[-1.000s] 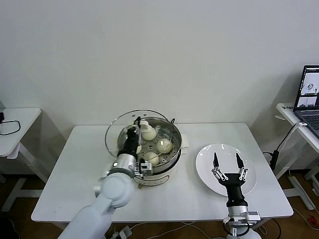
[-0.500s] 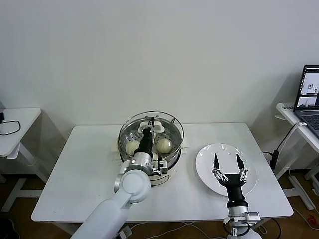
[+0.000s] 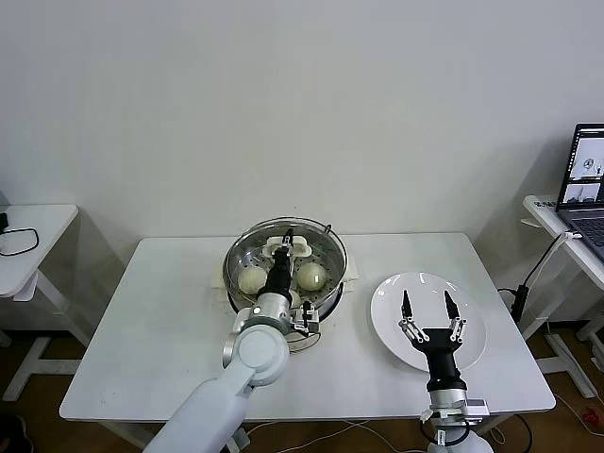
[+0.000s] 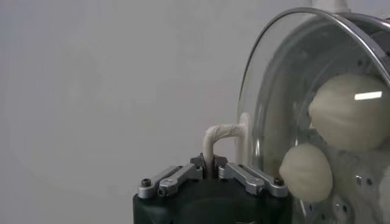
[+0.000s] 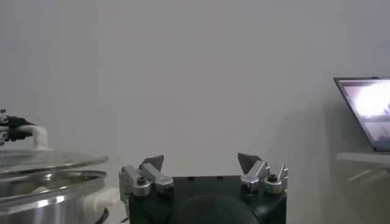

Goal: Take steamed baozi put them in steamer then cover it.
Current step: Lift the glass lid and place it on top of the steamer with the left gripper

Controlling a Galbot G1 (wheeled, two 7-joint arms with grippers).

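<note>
The steel steamer (image 3: 326, 278) stands at the table's middle with cream-white baozi (image 3: 312, 276) inside; two show clearly, the others are behind my left arm. My left gripper (image 3: 283, 247) is shut on the white handle (image 4: 220, 135) of the round glass lid (image 3: 241, 238), which sits level over the steamer. In the left wrist view two baozi (image 4: 352, 112) show through the glass (image 4: 277, 91). My right gripper (image 3: 427, 311) is open and empty over the white plate (image 3: 472, 326). In the right wrist view it (image 5: 201, 163) is open, with the lidded steamer (image 5: 49, 192) off to one side.
The white table (image 3: 151, 330) carries the steamer and the empty plate. A small white side table (image 3: 33, 226) stands at the far left. A laptop (image 3: 585, 189) sits on a desk at the far right.
My left gripper carried the lid from a tilted hold at the steamer's left rim to the middle and lowered it level over the steamer. The right arm stayed put.
</note>
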